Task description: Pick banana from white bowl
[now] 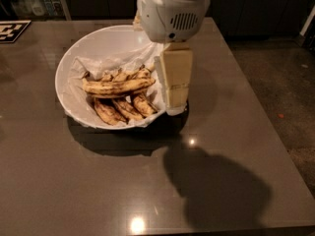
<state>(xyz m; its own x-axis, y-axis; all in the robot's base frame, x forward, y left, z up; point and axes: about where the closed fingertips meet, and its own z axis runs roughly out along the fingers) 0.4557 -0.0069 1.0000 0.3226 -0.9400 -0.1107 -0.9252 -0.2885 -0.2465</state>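
The white bowl (106, 41) sits on the dark table at the upper left, lined with crumpled white paper. The banana (118, 86) lies across its middle, long, dull yellow with brown streaks. A bunch of three shorter, browner bananas (125, 109) fans out just below it. My gripper (175, 90) hangs from the white arm housing over the bowl's right rim, to the right of the banana and apart from it.
The bowl rests on a dark grey table (221, 171) whose right edge runs down beside the floor (285, 82). A black-and-white marker tag (11, 31) lies at the table's far left corner. The arm's shadow falls on the table at lower right.
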